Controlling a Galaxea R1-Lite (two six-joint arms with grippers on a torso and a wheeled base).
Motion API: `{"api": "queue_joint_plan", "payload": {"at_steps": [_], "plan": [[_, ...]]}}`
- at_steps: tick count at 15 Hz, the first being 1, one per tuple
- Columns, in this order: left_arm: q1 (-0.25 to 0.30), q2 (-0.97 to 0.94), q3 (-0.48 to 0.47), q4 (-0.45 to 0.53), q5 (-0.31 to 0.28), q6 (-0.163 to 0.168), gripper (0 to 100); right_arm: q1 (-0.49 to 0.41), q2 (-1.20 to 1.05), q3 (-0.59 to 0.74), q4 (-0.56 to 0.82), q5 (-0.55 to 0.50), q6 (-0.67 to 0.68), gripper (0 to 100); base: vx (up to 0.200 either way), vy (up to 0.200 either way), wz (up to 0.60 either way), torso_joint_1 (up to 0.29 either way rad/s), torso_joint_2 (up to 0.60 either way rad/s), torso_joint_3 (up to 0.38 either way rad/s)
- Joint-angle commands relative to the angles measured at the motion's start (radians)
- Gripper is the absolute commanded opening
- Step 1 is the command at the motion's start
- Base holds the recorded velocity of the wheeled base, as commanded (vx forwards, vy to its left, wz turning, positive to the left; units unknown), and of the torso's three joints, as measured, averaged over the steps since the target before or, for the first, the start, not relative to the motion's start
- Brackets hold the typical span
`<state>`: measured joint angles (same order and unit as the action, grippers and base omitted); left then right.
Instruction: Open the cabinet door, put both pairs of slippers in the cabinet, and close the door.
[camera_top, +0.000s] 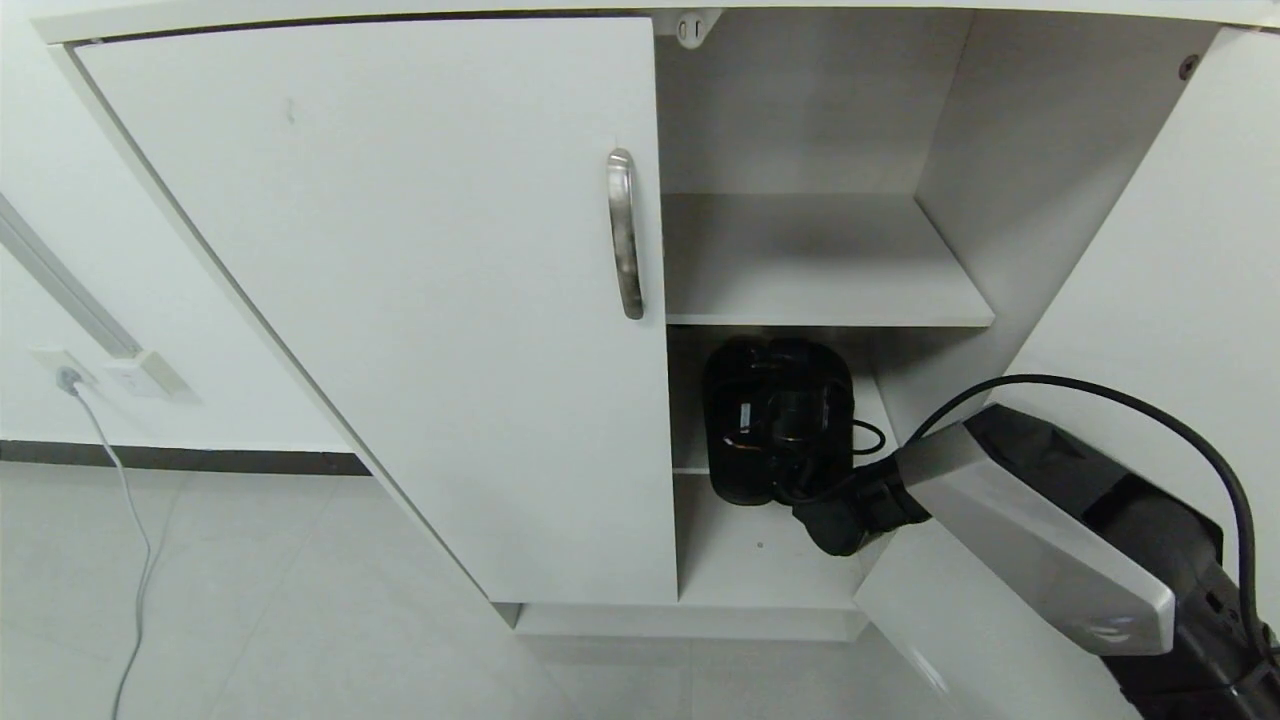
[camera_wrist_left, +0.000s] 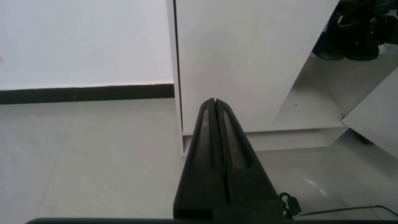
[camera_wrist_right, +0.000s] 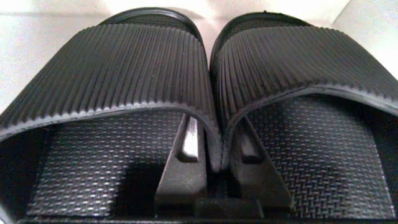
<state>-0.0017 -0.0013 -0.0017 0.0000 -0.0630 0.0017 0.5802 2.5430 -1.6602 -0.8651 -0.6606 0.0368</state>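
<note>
A pair of black slippers (camera_top: 778, 420) stands side by side on the cabinet's lower shelf (camera_top: 740, 555), toes toward the back. My right gripper (camera_top: 795, 478) reaches in from the right, and its fingers (camera_wrist_right: 186, 155) sit inside the two slippers (camera_wrist_right: 143, 68), pinching their touching inner walls. The right gripper (camera_wrist_right: 214, 160) is shut on them. The right cabinet door (camera_top: 1160, 300) is swung open; the left door (camera_top: 400, 300) with its metal handle (camera_top: 624, 235) is closed. My left gripper (camera_wrist_left: 214, 107) is shut and empty, low over the floor facing the cabinet (camera_wrist_left: 249, 50). The slippers (camera_wrist_left: 351, 37) also appear there.
The upper shelf (camera_top: 810, 260) is bare. A wall socket (camera_top: 68, 380) with a grey cable (camera_top: 140, 560) trailing down onto the tiled floor is at the left. Open floor lies in front of the cabinet.
</note>
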Motion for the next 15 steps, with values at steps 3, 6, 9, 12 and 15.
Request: {"api": "queue_joint_plan", "payload": {"at_steps": [3,6,9,12,15], "plan": [[0.0,0.001,0.0,0.0,0.0,0.0,0,-0.017,0.013,-0.033,0.006,0.03,-0.006,0,0.0,0.0,0.0,0.0,0.0,0.0],[0.0,0.001,0.0,0.0,0.0,0.0,0,-0.023,0.02,-0.059,0.026,0.03,-0.006,0,0.0,0.0,0.0,0.0,0.0,0.0],[0.0,0.001,-0.001,0.0,0.0,0.0,0,-0.025,0.025,-0.066,0.031,0.03,-0.006,0,0.0,0.0,0.0,0.0,0.0,0.0],[0.0,0.001,0.0,0.0,0.0,0.0,0,-0.025,0.033,-0.069,0.034,0.029,-0.006,100,0.0,0.0,0.0,0.0,0.0,0.0],[0.0,0.001,0.0,0.0,0.0,0.0,0,-0.022,0.008,-0.024,0.024,0.021,-0.006,100,0.0,0.0,0.0,0.0,0.0,0.0]]}}
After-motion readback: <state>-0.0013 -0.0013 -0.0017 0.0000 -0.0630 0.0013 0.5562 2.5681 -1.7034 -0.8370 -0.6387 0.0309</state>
